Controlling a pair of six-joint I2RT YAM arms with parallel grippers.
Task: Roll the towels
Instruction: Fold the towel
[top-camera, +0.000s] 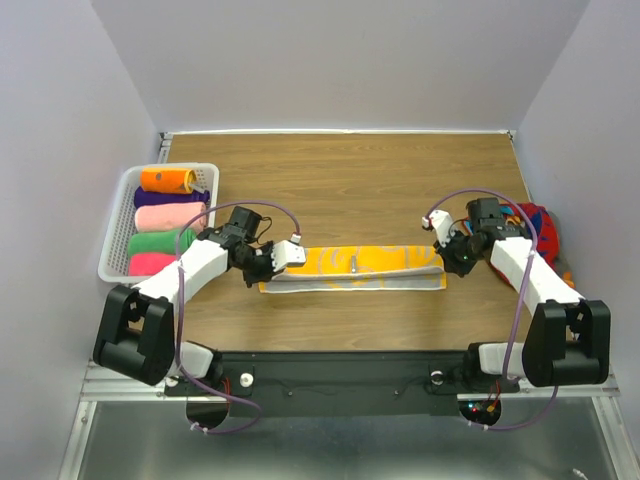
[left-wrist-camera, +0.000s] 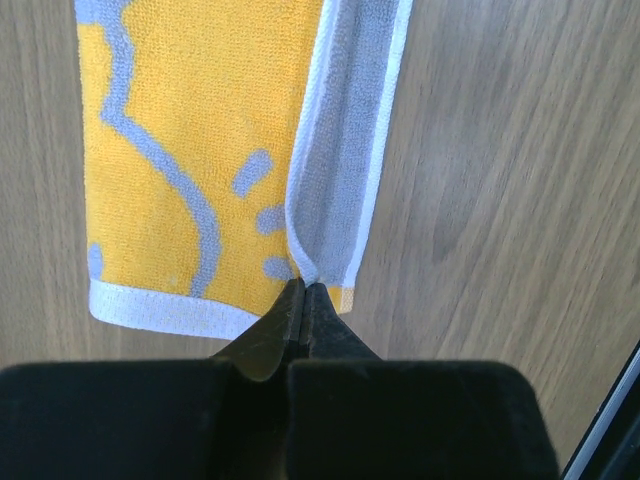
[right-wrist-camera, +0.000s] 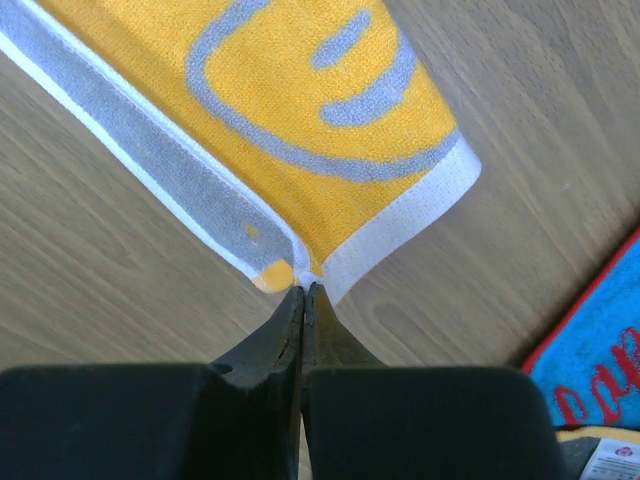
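Note:
A yellow towel (top-camera: 355, 267) with grey markings and a white hem lies on the table as a long strip, its far half folded over toward the near side. My left gripper (top-camera: 278, 262) is at the strip's left end. In the left wrist view the left gripper (left-wrist-camera: 303, 285) is shut on the yellow towel (left-wrist-camera: 190, 130) where the grey under layer meets the hem. My right gripper (top-camera: 450, 262) is at the right end. The right wrist view has the right gripper (right-wrist-camera: 306, 288) shut on the corner of the towel's top layer.
A white slatted basket (top-camera: 112, 225) at the left holds several rolled towels: orange (top-camera: 167, 180), purple (top-camera: 172, 198), pink (top-camera: 165, 217), green (top-camera: 160, 241). A heap of red and blue towels (top-camera: 537, 228) lies behind the right arm; its blue patterned edge (right-wrist-camera: 600, 370) shows.

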